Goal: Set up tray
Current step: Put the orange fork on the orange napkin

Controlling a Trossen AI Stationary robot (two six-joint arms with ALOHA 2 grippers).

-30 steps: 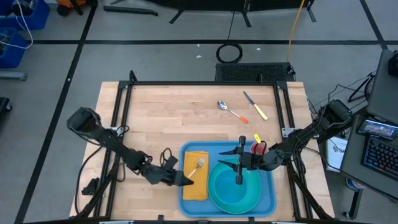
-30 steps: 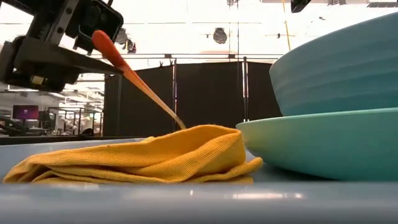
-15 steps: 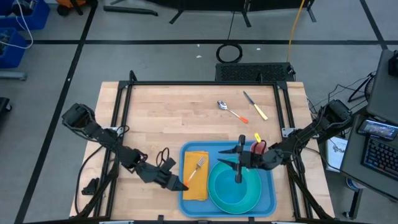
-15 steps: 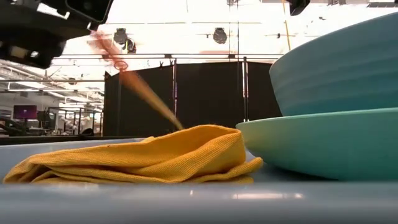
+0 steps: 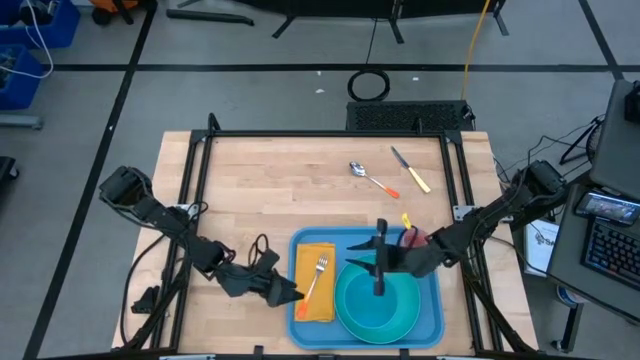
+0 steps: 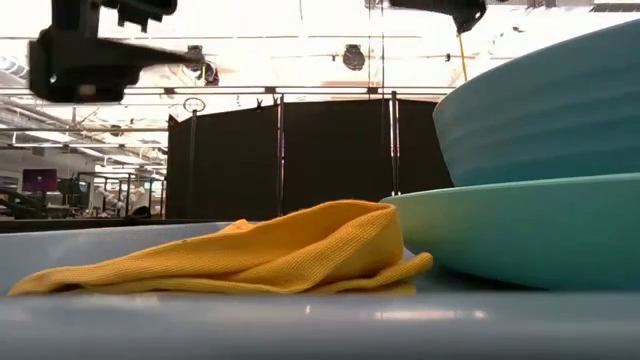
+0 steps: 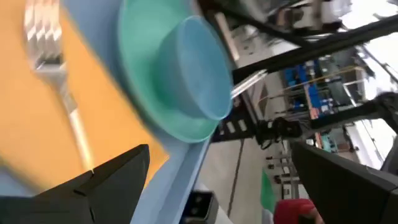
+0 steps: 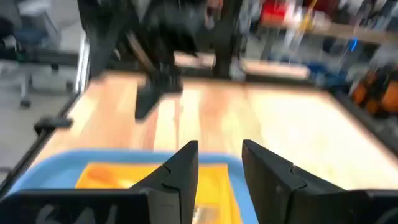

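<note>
The blue tray (image 5: 432, 318) lies at the table's near edge. On its left half lies an orange-yellow napkin (image 5: 312, 298), folded flat. A fork (image 5: 318, 272) with an orange handle rests across the napkin, tines (image 7: 42, 34) toward the far side. A teal plate (image 5: 350, 312) with a teal bowl (image 5: 380, 305) on it fills the tray's right half. My left gripper (image 5: 285, 292) hovers open just left of the napkin, clear of the fork. Above the plate's far rim, my right gripper (image 5: 362, 262) stands open, nothing between its fingers (image 8: 186, 163).
A spoon (image 5: 366, 176) with an orange handle and a knife (image 5: 411, 171) with a yellow handle lie on the bare wood at the far right. The black frame rails (image 5: 320, 134) border the table. Bare wood lies left of and beyond the tray.
The fork's handle, which stood tilted up at my left gripper with the tines on the napkin, has dropped flat onto the napkin. The napkin's near fold has sunk lower. My left gripper has rolled and risen slightly.
</note>
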